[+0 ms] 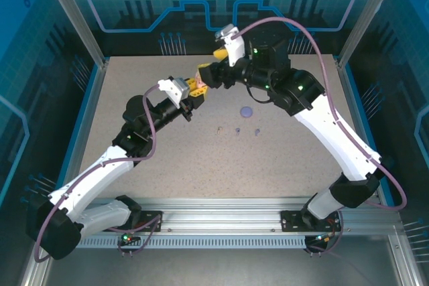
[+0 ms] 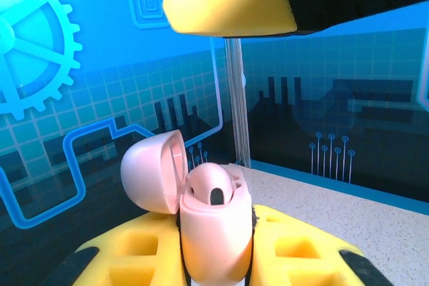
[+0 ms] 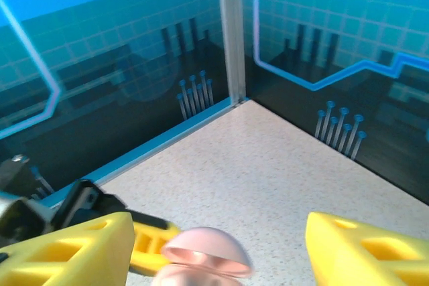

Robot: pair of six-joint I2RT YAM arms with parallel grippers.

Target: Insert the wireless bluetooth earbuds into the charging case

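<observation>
The left tool (image 2: 214,262) is clamping the lid-open pink charging case (image 2: 213,229); the right tool (image 3: 221,249) is gaping wide near it.
Three earbuds (image 1: 236,131) are lying on the desk (image 1: 268,172), at five o'clock from the case.

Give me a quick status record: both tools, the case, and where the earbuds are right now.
left tool: shut on the charging case, held up off the table
case lid: hinged open
case content: one pinkish earbud appears seated inside
right tool: open, one finger on either side of the case, gripping nothing
loose earbuds: three in a row on the table
purple disc: flat on the table, just beyond that row
</observation>
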